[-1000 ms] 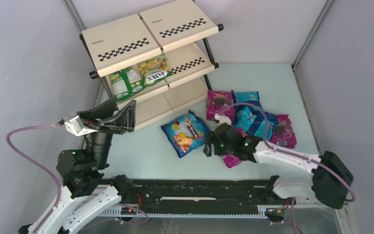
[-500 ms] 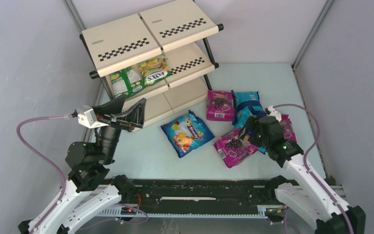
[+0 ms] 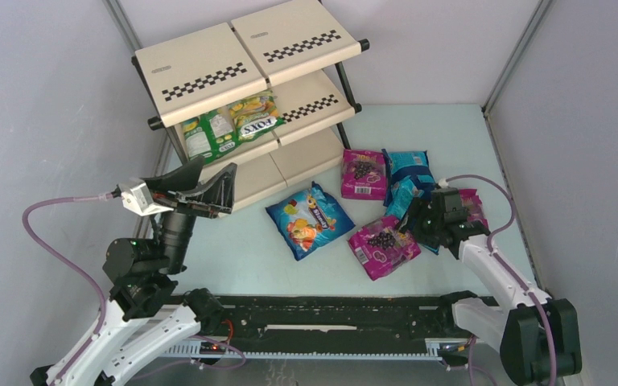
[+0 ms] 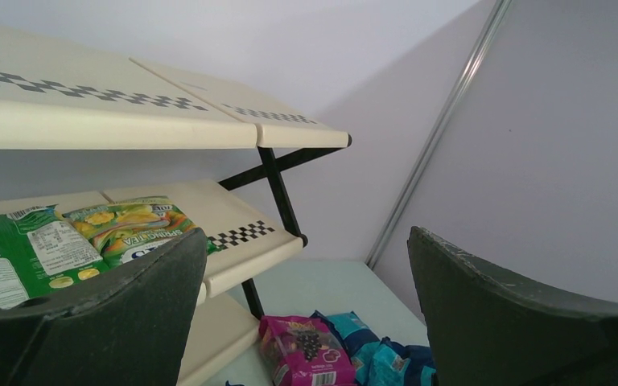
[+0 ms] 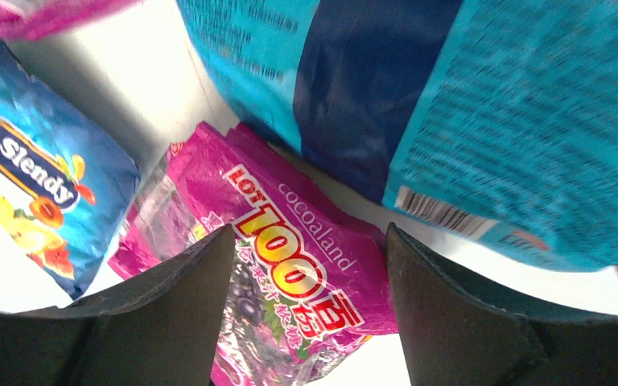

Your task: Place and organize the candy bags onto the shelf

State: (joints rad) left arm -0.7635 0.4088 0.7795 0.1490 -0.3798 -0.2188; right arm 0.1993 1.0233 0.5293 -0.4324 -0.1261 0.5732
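Teal table (image 3: 241,241), grey walls (image 3: 40,96); shelf (image 3: 201,72) at 11 o'clock, candy bags (image 3: 409,165) at 3. Splayed empty left gripper (image 4: 306,241); splayed right gripper (image 5: 307,233) over magenta bag (image 3: 382,245), maybe touching.

Bright, even light leaves only soft shadows under the shelf (image 3: 201,72). The right wrist view is close and slightly blurred.
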